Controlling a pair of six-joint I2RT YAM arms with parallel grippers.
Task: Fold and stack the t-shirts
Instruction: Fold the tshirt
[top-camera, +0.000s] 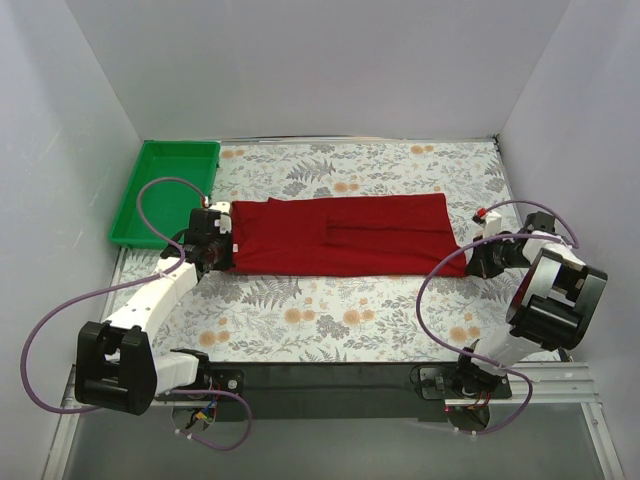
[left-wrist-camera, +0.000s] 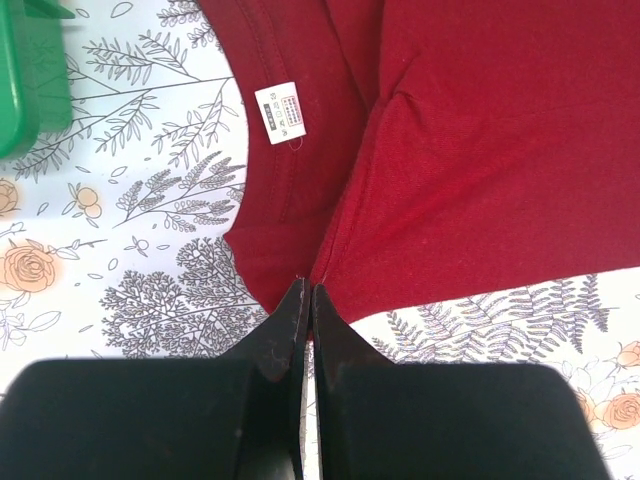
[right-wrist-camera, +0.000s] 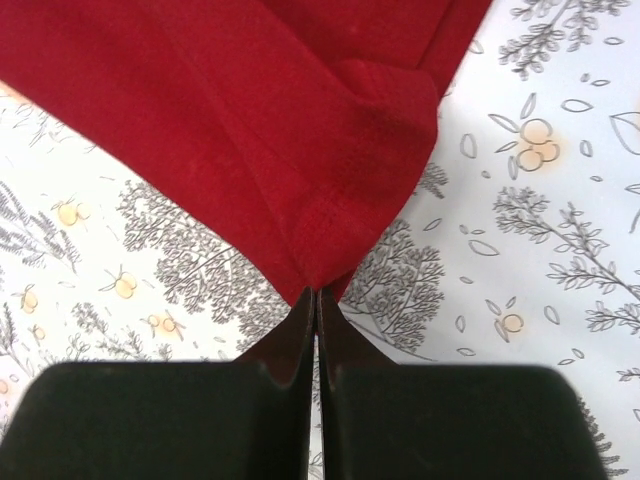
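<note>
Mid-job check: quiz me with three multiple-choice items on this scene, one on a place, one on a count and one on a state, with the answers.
1. Where is the tray?
A. far left corner of the table
B. near right corner
C. between the arm bases

2. The shirt is one of how many in view?
A. three
B. just that one
C. two

3. How do the left gripper and right gripper stand?
A. both open
B. left open, right shut
C. both shut on the shirt

Answers:
1 A, the top view shows it there, beyond the left arm.
2 B, only one red shirt lies there.
3 C, each wrist view shows closed fingertips pinching a shirt corner.
</note>
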